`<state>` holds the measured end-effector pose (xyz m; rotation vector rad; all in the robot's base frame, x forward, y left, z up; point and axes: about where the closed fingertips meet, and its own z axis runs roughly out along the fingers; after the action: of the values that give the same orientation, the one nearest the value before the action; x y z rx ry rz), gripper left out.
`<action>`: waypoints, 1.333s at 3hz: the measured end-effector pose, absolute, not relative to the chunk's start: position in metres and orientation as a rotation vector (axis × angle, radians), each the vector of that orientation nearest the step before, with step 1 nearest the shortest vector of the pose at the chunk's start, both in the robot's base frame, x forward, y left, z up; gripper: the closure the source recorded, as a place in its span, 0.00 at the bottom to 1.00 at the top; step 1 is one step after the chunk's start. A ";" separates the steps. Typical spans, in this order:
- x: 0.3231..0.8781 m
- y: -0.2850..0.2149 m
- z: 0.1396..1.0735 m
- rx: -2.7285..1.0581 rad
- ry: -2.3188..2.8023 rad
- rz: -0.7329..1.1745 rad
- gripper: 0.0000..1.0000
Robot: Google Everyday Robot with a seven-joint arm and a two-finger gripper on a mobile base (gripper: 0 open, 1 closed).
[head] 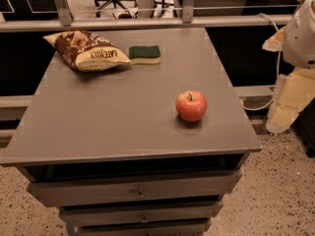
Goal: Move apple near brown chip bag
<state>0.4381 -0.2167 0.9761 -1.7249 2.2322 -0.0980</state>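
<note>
I've nothing done yet: the apple [191,105] sits toward the worktop's front-right corner, well apart from the brown chip bag [86,50] at the back-left corner, and my gripper is in view off the right edge, open and empty.

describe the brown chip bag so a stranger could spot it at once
On the grey table, look at the far left corner, away from the apple and the pincer off the right edge. The brown chip bag is puffy, crinkled, with a cream lettered end, unlike the flat green sponge beside it.
</note>
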 end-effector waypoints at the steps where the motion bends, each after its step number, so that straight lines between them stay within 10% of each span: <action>1: 0.438 -0.217 0.976 -1.725 2.232 -0.098 0.00; 4: 0.476 -0.217 0.930 -1.189 2.003 0.425 0.00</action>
<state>0.4762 -0.2167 0.9295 -1.1885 2.0030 0.4248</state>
